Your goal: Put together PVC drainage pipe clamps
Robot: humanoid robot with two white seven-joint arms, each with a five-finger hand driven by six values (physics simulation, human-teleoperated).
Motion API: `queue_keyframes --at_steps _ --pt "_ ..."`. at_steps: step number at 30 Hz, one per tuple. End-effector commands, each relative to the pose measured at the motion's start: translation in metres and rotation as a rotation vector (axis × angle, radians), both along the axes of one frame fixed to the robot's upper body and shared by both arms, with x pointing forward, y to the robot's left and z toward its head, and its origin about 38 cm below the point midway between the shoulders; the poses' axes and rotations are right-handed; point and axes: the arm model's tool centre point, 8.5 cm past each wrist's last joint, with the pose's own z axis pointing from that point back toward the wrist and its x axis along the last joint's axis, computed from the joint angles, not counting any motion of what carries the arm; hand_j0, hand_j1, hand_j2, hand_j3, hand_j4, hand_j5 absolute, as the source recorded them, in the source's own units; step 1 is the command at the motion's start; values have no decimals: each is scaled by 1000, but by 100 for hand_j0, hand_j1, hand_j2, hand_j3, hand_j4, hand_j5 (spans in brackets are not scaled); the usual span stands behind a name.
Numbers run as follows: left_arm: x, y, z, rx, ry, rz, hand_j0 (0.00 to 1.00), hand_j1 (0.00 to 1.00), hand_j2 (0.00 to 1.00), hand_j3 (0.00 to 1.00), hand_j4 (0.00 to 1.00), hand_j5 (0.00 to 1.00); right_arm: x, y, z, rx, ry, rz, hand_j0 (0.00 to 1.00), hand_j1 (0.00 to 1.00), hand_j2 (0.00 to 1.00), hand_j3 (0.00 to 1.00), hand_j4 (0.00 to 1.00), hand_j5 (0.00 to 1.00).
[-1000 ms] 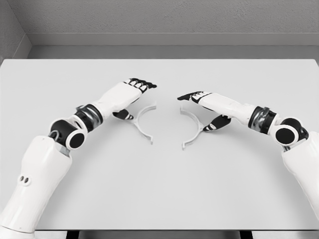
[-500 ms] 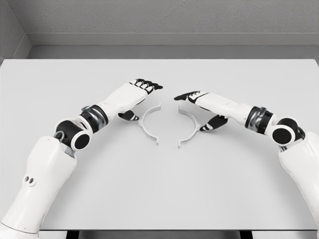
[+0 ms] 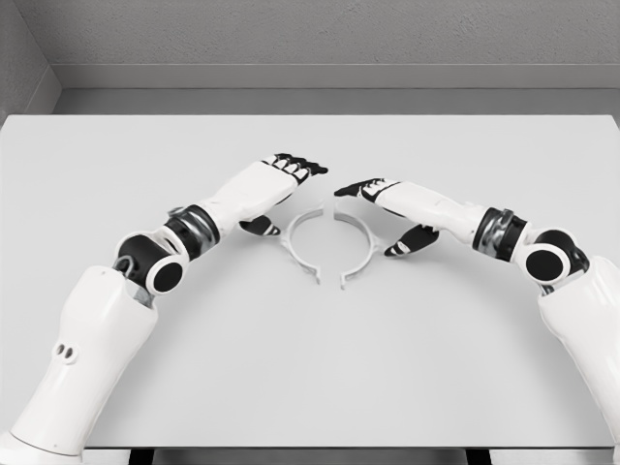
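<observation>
Two thin white half-ring clamp pieces lie flat on the white table (image 3: 310, 378) with their hollow sides facing each other. The left clamp half (image 3: 294, 242) and the right clamp half (image 3: 372, 248) almost form a ring, with small gaps at the far and near ends. My left hand (image 3: 288, 199) lies just outside the left half, fingers (image 3: 295, 166) stretched over its far end and thumb by its outer curve. My right hand (image 3: 370, 221) mirrors it at the right half. Neither hand is visibly closed around a piece.
A grey wall runs along the table's far edge (image 3: 310, 115). Both forearms reach inward low over the table from the lower corners.
Both hands have moved toward the middle, and the two clamp halves have slid inward with them. The gap between the halves has shrunk to almost nothing.
</observation>
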Motion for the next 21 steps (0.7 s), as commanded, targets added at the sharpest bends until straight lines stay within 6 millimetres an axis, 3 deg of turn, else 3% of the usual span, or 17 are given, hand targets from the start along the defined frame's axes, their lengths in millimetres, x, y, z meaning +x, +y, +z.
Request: queue_keyframes --at_steps 1,7,16,21 --pt "-1 -2 2 -9 -5 -3 100 100 100 100 100 100 1 -1 1 6 0 -2 100 100 100 100 100 100" --pt "-2 -4 3 -12 -7 -6 100 100 100 100 100 100 2 -13 -1 -10 8 -23 100 100 100 100 100 100" --pt "-3 -6 2 -10 -5 -15 100 100 100 100 100 100 4 -72 21 -129 -32 -87 100 100 100 100 100 100" --pt "1 2 6 -13 -12 7 100 100 100 100 100 100 6 -77 30 -137 -55 -85 100 100 100 100 100 100"
